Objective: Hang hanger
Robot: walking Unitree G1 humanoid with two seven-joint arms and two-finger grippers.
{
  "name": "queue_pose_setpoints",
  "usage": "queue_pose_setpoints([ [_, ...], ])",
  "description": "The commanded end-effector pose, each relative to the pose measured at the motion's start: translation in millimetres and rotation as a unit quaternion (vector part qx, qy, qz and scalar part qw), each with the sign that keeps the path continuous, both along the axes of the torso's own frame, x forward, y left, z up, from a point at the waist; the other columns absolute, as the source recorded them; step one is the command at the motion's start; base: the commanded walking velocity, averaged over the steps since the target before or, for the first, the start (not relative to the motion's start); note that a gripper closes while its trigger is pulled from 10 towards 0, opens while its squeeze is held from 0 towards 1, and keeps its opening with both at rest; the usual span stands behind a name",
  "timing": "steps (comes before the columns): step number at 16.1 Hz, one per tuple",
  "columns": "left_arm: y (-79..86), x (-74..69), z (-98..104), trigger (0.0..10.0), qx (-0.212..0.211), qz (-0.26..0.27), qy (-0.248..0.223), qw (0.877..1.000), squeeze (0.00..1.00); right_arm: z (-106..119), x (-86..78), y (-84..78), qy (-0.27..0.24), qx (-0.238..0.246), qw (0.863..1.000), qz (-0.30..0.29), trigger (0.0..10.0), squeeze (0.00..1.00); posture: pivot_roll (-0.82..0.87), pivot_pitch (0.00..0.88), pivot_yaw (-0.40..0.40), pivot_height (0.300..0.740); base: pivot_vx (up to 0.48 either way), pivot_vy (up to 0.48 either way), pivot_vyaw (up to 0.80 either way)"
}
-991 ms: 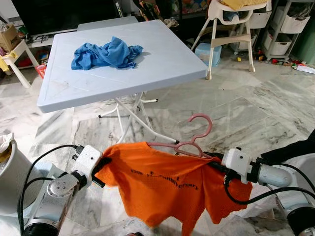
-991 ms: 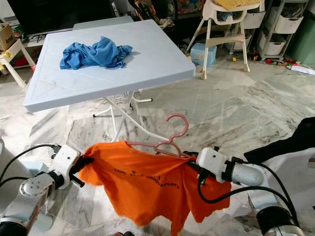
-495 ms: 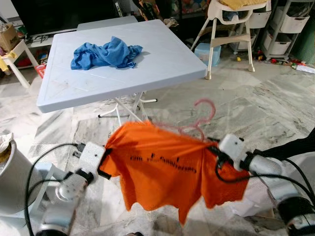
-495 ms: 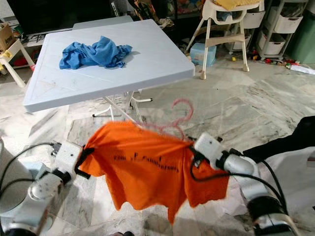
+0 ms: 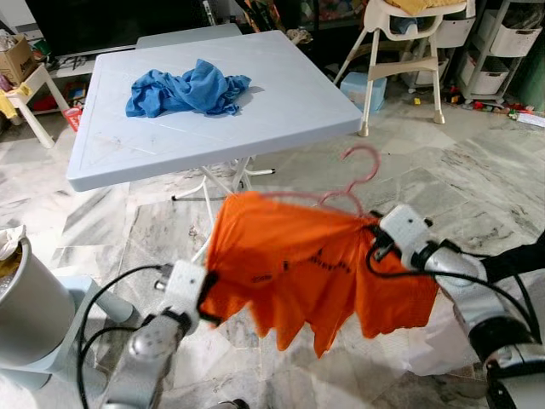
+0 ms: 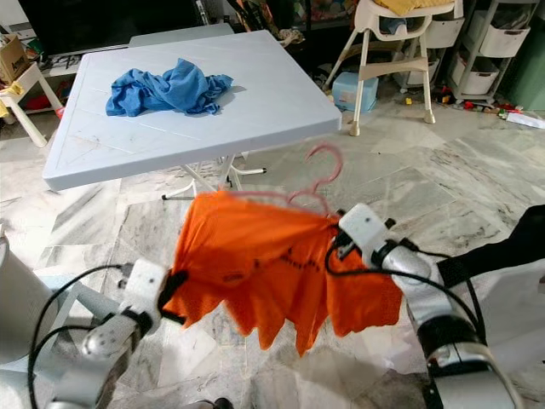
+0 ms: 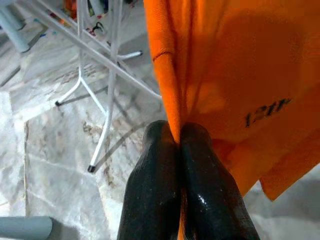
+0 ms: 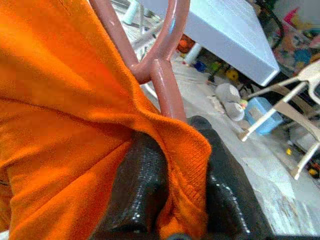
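In front of the white bench [image 5: 281, 102], over the marble floor [image 5: 443, 183], an orange shirt [image 5: 306, 264] is hanging stretched between both arms in the left eye view, with a pink hanger [image 5: 353, 175] poking its hook up out of the collar. The left tool [image 5: 204, 294] is pinching the shirt's low left edge; the right tool [image 5: 375, 243] is gripping the right shoulder. A blue cloth [image 5: 189, 89] is lying crumpled on the bench.

Right eye view: same layout, hanger hook blurred, a high chair [image 6: 400, 34] standing behind.

Left wrist view: the left tool's fingers [image 7: 160, 180] are pressing together on a thin fold of orange fabric.

Right wrist view: the right tool's fingers [image 8: 137, 185] are clamping shirt cloth just below the hanger's neck.

Judging by looks, the shirt is light, soft and floppy and the hanger stiff and smooth, so the shirt could slide off; the hook or neck is probably the better hold for hanging.
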State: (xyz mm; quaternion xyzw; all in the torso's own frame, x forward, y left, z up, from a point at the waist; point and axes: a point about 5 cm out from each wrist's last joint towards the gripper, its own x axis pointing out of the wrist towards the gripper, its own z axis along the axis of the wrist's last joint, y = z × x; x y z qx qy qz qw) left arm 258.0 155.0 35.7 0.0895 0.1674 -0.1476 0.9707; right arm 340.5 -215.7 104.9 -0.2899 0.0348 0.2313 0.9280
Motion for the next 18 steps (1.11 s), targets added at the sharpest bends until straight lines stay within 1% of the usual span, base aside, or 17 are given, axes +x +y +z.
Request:
queue_pose_setpoints([
  [1, 2.6, -18.3, -25.6, 0.0, 0.013, 0.001, 0.077, 0.997, 0.00, 33.2, 15.7, -14.3, -0.077, 0.060, 0.992, -0.085, 10.0, 0.00, -0.08, 0.042, 0.069, 0.740, 0.000, 0.000, 0.00],
  [4, -5.1, -24.2, -29.8, 0.0, 0.000, -0.011, 0.104, 0.994, 0.00, 35.7, 17.9, -15.6, -0.084, 0.056, 0.990, -0.095, 10.0, 0.00, -0.08, 0.044, 0.072, 0.740, 0.000, 0.000, 0.00],
  [5, -9.4, -25.7, -29.2, 0.0, -0.011, -0.018, 0.107, 0.994, 0.00, 36.6, 18.6, -15.5, -0.085, 0.055, 0.990, -0.097, 10.0, 0.00, -0.08, 0.044, 0.073, 0.740, 0.000, 0.000, 0.00],
  [6, -11.4, -26.1, -28.4, 0.0, -0.007, -0.016, 0.108, 0.994, 0.00, 37.5, 19.5, -14.8, -0.087, 0.054, 0.990, -0.097, 10.0, 0.00, -0.08, 0.043, 0.074, 0.740, 0.000, 0.000, 0.00],
  [8, -13.3, -24.6, -26.8, 0.0, -0.013, -0.015, 0.106, 0.994, 0.00, 39.2, 19.9, -13.3, -0.093, 0.053, 0.990, -0.090, 10.0, 0.00, -0.08, 0.042, 0.073, 0.740, 0.000, 0.000, 0.00],
  [9, -6.1, -19.5, -24.4, 0.0, 0.014, 0.006, 0.079, 0.997, 0.00, 40.4, 19.2, -6.0, -0.094, 0.064, 0.992, -0.058, 10.0, 0.00, -0.08, 0.039, 0.073, 0.740, 0.000, 0.000, 0.00],
  [10, 0.2, -17.0, -24.0, 0.0, 0.052, 0.006, 0.064, 0.997, 0.00, 40.5, 17.5, -0.9, -0.096, 0.062, 0.993, -0.031, 10.0, 0.00, -0.08, 0.039, 0.072, 0.740, 0.000, 0.000, 0.00],
  [11, 5.6, -14.9, -23.4, 10.0, 0.047, 0.024, 0.059, 0.997, 1.00, 39.3, 15.5, 3.7, -0.094, 0.061, 0.994, -0.009, 10.0, 0.00, -0.08, 0.038, 0.071, 0.740, 0.000, 0.000, 0.00],
  [12, 12.6, -13.4, -23.0, 10.0, 0.059, 0.039, 0.057, 0.996, 1.00, 38.3, 13.3, 8.4, -0.093, 0.061, 0.994, 0.014, 10.0, 0.00, -0.08, 0.038, 0.071, 0.740, 0.000, 0.000, 0.00],
  [13, 19.0, -12.4, -23.5, 10.0, 0.089, 0.041, 0.050, 0.994, 1.00, 36.6, 11.5, 11.0, -0.090, 0.060, 0.994, 0.032, 10.0, 0.00, -0.08, 0.037, 0.072, 0.740, 0.000, 0.000, 0.00],
  [15, 26.2, -14.8, -26.0, 10.0, 0.093, 0.033, 0.054, 0.994, 1.00, 33.9, 2.1, 19.8, -0.088, 0.055, 0.989, 0.103, 10.0, 0.00, -0.08, 0.035, 0.074, 0.740, 0.000, 0.000, 0.00],
  [16, 26.6, -15.8, -25.1, 10.0, 0.097, 0.015, 0.049, 0.994, 1.00, 32.5, -1.3, 20.4, -0.088, 0.047, 0.988, 0.121, 10.0, 0.00, -0.08, 0.035, 0.076, 0.740, 0.000, 0.000, 0.00],
  [18, 27.5, -13.9, -20.2, 10.0, 0.090, 0.006, 0.035, 0.995, 1.00, 30.0, -5.5, 20.3, -0.083, 0.042, 0.986, 0.140, 10.0, 0.00, -0.08, 0.037, 0.077, 0.740, 0.000, 0.000, 0.00],
])
